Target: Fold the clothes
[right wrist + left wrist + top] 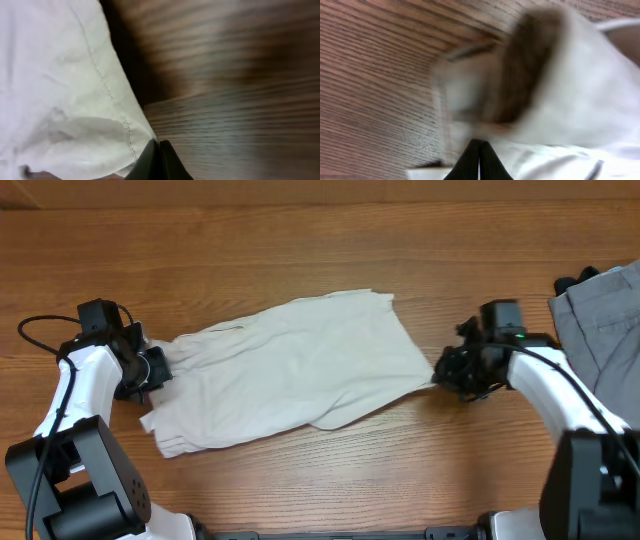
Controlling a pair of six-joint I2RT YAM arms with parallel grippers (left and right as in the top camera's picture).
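Cream cotton shorts (pixel 300 365) lie spread at the centre of the wooden worktop (pixel 300 240). The left gripper (pixel 152 370) pinches their nine o'clock edge; the right gripper (pixel 443 370) pinches their three o'clock corner.

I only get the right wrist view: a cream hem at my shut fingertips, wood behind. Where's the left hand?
Observer: The left hand is at the opposite, left end of the shorts, shut on the cloth there.
Operator: How do the shorts lie overall?
Observer: Overhead, they are stretched lengthwise across the table between both hands, slightly rumpled along the near edge.
Operator: Anything close to my side?
Observer: A grey garment lies at the table's right edge, beyond the right hand and apart from the shorts.
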